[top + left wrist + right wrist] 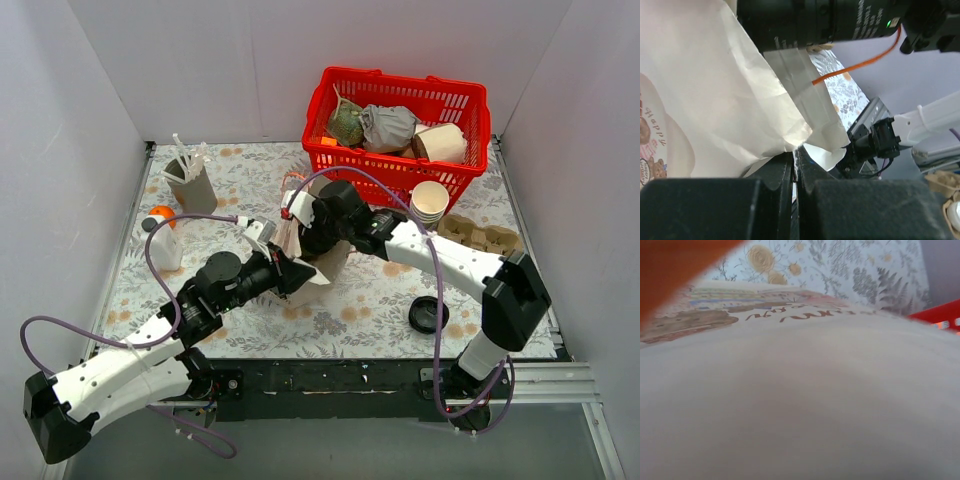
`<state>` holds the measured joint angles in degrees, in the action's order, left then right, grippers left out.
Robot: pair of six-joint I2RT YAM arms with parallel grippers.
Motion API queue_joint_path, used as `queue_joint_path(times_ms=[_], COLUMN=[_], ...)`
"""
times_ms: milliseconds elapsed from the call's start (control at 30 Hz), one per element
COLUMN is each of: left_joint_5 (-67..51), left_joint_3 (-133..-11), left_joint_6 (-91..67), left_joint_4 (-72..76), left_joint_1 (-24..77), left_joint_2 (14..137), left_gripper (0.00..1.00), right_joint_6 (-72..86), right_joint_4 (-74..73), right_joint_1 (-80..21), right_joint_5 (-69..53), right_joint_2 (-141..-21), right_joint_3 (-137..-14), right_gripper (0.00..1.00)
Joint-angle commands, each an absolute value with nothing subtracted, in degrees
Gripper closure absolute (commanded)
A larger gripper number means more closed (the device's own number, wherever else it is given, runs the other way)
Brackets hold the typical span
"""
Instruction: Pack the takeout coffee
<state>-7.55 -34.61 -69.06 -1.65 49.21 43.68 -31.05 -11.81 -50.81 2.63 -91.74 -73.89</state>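
Pinching a fold of the paper bag (715, 100) between its fingers, the left gripper (796, 170) was clenched on the paper, with no gap between the two black jaws in the left wrist view. From above, that gripper (300, 272) sat near the middle of the table (250, 335), holding the bag (325, 265) by its top edge as it stood on the flowered cloth.

The right gripper (298, 222) reached down into the bag's open top. Its fingers were hidden by the paper, so I could not tell whether they were released or grasping anything. Its own camera saw little but the bag (800, 405), a blurred pale sheet with some printed lettering along the top.

The coffee cup could not be made out in any view, and whether it lay inside the bag could not be told.

A red basket (400, 175) stood at the far right corner of the table, holding crumpled and wrapped items. Just in front of it stood a stack of cream cups (429, 202), with a cardboard tray (480, 236) beside them toward the right edge. A loose black lid (428, 315) lay close to the near edge on the right. Toward the far left corner stood a grey holder (192, 188) of white utensils, and a white bottle (162, 245) stood near the left edge.
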Motion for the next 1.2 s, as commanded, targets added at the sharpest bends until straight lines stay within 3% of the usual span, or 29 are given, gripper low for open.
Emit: queue_joint_path(times_ms=[0, 267, 333, 400, 467, 600, 800, 900, 1000, 1167], left_joint_5=[-0.7, 4.4, 4.1, 3.6, 3.5, 4.7, 17.4, 21.3, 23.1, 26.1], left_joint_3=[-34.4, -36.2, -36.1, -35.9, -35.9, -36.3, -39.4, -40.7, -41.5, -44.1], left_joint_6=[-74.4, -78.2, -79.1, -79.1, -79.5, -82.2, -92.2, -95.4, -95.8, -95.9], left_joint_4=[-1.9, -6.0, -6.1, -5.7, -5.5, -6.1, -17.4, -22.8, -25.7, -31.6], left_joint_1=[49.0, 48.3, 48.3, 48.2, 48.1, 47.9, 47.8, 47.8, 47.7, 47.7], left_joint_2=[42.3, 42.5, 42.4, 41.7, 41.5, 40.6, 40.3, 39.8, 39.2, 39.2], left_gripper=[1.00, 1.00, 1.00, 1.00, 1.00, 1.00, 1.00, 0.88, 0.87, 0.66], right_joint_6=[-27.5, -25.8, -24.5, -23.2, -21.2, -13.1, -5.6, -3.3, -1.4, 1.8], right_joint_4=[-20.6, -9.0, -4.3, -0.5, 5.9, 10.6, 2.2, -2.4, -4.7, -9.8], right_joint_1=[-51.0, -51.0, -51.0, -51.0, -51.0, -50.9, -50.7, -50.7, -50.7, -50.7], right_joint_5=[4.0, 3.4, 3.4, 3.2, 3.5, 9.1, 15.5, 18.8, 20.4, 23.5], right_joint_2=[-94.7, -89.6, -86.9, -84.5, -80.1, -72.7, -65.1, -62.2, -59.4, -56.8], right_joint_3=[-80.0, -86.2, -85.3, -82.1, -78.9, -71.9, -70.4, -68.5, -66.2, -65.0], right_gripper=[0.46, 0.35, 0.27, 0.10, 0.07, 0.04, 0.03, 0.02, 0.02, 0.02])
